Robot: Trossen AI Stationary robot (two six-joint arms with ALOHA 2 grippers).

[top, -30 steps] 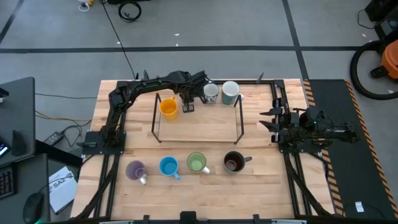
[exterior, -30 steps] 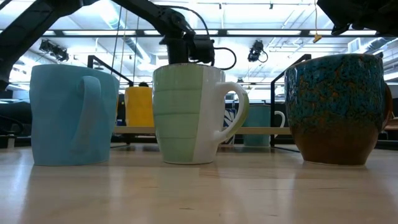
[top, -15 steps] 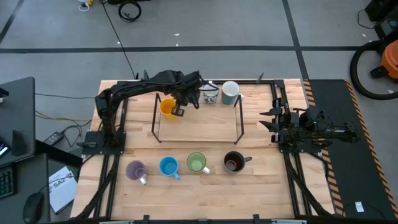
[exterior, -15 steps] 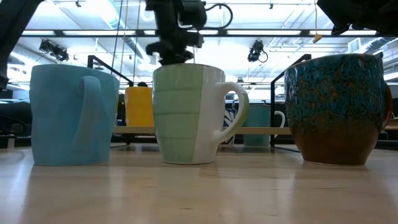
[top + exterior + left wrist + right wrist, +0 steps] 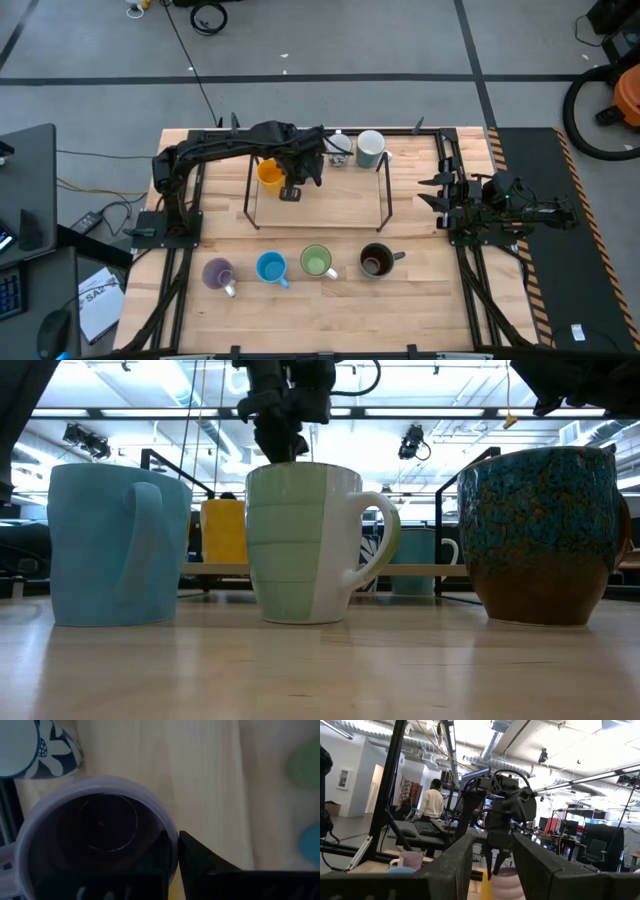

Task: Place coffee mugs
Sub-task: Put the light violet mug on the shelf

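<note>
Left gripper (image 5: pixel 303 170) is clamped on the rim of the lavender mug (image 5: pixel 95 837), one finger inside the wall, one outside, jaws nearly together. The mug hangs lifted over the black wire frame (image 5: pixel 382 196); the orange mug (image 5: pixel 270 173) is just beside the jaws, the white patterned mug (image 5: pixel 47 745) next to it. Right gripper (image 5: pixel 432 192) waits well apart at the table's right side, jaws spread, empty.
</note>
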